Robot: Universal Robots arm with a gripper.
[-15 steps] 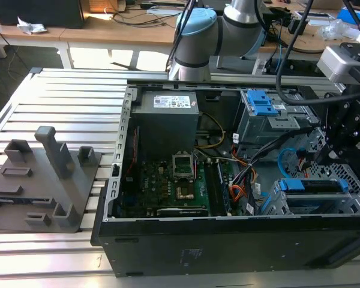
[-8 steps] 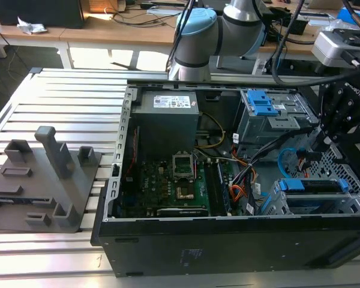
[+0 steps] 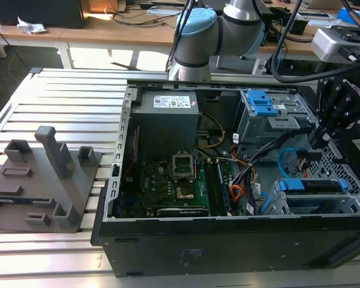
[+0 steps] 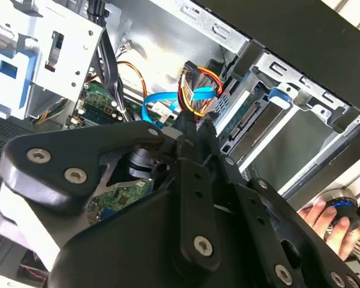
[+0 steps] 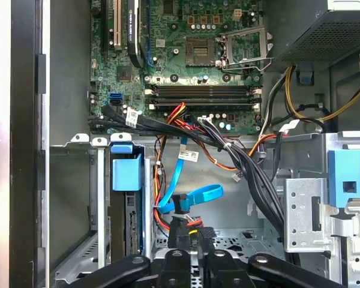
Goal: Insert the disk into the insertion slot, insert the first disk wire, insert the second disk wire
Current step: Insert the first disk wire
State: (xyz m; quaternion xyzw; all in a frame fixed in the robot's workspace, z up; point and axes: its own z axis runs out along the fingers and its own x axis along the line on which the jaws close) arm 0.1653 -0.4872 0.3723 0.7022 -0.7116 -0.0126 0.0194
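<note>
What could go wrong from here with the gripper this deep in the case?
1. The blue cable loops right beside the gripper, which seems to hold the red-and-yellow wire; the cable could snag or get pinched.
2. The black cable bundle runs close by, so a sideways move might drag it.
3. A hand rests just outside the case; a wide swing could reach it.

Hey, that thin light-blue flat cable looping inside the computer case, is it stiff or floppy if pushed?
Probably springy, not limp: the light-blue flat cable holds an open loop in mid-air. It looks thin and light, so a push would likely bend it aside. It runs under the black cable bundle, which may snag it.
</note>
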